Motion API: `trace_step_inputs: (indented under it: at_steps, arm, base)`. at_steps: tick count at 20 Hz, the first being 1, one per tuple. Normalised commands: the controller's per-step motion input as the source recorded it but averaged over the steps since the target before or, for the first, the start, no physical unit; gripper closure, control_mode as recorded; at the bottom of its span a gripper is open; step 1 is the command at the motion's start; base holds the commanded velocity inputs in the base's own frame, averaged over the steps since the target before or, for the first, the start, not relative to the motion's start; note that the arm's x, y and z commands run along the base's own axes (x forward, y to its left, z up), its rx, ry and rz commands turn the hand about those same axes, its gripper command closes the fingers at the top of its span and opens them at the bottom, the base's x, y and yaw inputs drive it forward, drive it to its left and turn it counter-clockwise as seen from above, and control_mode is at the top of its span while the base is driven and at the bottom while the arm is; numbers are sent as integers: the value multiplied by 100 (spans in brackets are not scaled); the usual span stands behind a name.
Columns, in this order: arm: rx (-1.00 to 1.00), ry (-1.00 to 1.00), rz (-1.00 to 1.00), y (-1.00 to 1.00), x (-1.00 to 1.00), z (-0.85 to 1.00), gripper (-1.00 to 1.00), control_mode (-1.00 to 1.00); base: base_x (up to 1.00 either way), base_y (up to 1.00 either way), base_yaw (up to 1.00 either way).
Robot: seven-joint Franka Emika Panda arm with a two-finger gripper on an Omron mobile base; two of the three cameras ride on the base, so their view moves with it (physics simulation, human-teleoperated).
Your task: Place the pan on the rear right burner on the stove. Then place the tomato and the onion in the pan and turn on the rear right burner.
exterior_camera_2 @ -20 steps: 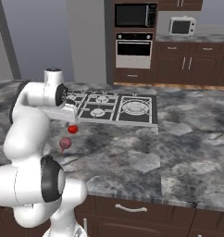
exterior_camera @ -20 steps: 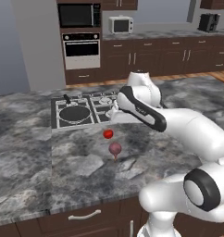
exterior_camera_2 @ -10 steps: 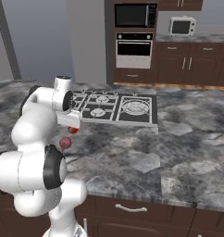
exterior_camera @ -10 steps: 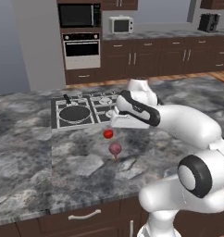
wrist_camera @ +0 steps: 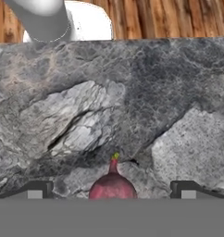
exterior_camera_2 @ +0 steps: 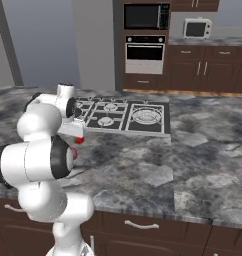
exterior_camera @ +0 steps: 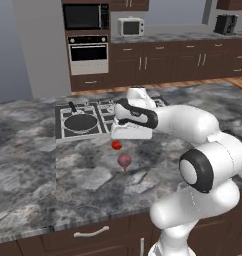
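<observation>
the pan (exterior_camera: 80, 121) sits on the large left burner of the stove (exterior_camera: 63, 134), its short handle toward the rear. the tomato (exterior_camera: 116, 145) lies on the grey stone desk (exterior_camera: 33, 170) just in front of the stove, and the onion (exterior_camera: 124, 160) rests near it, a little closer to the desk's front edge. the fingers (wrist_camera: 113, 190) stand wide apart with nothing held; in the hand view the onion's pointed tip shows between them, above the desk.
</observation>
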Motion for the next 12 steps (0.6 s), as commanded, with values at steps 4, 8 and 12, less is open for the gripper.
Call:
trace_step_inputs:
  at_steps: [4, 8, 12]
  arm:
    - [-7, 12, 0, 6, 34, -6, -100, -100]
    - [-8, 11, 0, 3, 48, -20, -100, -100]
    - [-1, 7, 0, 1, 44, -31, -100, -100]
  base:
    - [0, 0, 0]
    - [0, 0, 0]
    - [0, 0, 0]
